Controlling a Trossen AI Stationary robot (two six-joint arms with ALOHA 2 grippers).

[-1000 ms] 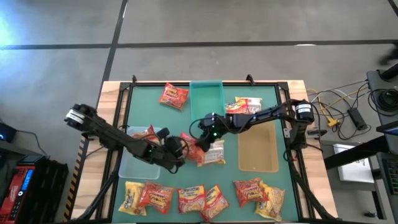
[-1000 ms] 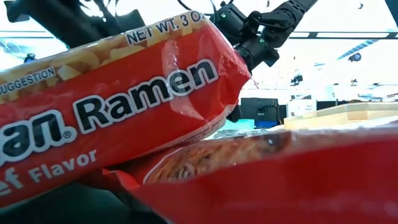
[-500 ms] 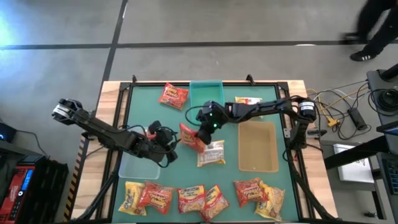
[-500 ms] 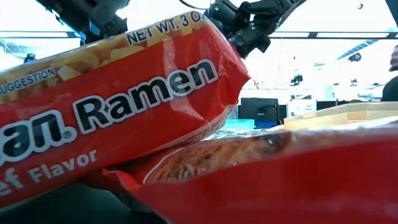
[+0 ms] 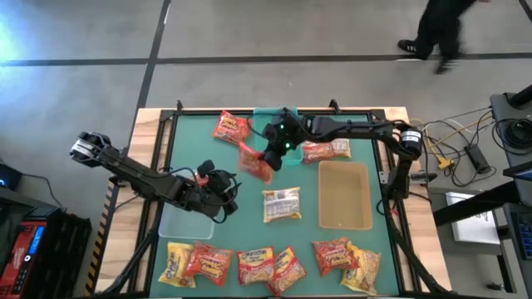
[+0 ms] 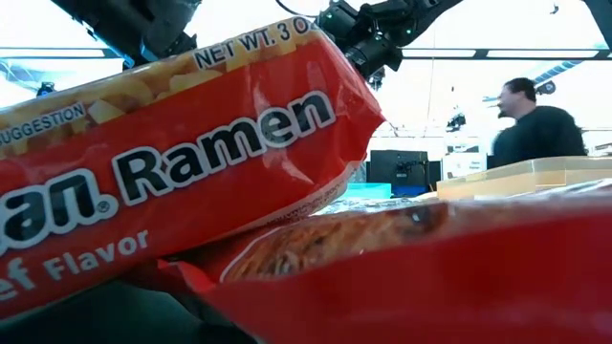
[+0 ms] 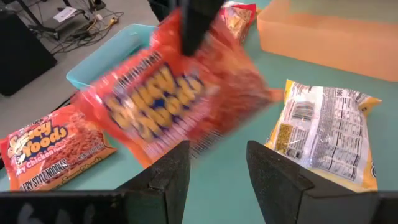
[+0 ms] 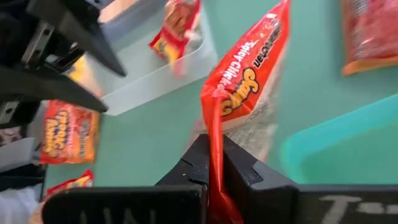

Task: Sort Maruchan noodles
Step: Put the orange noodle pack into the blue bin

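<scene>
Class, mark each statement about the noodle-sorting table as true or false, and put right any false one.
1. The right gripper holds a red packet above the table. True.
2. The tan bin is full of packets. False: it holds none.
3. The left gripper has its fingers closed on a packet. False: the left wrist view shows its fingers apart with nothing between them.
4. A silver-backed packet lies on the mat between the clear bin and the tan bin. True.
5. The teal bin sits along the near edge beside the row of packets. False: it sits at the far edge.
</scene>
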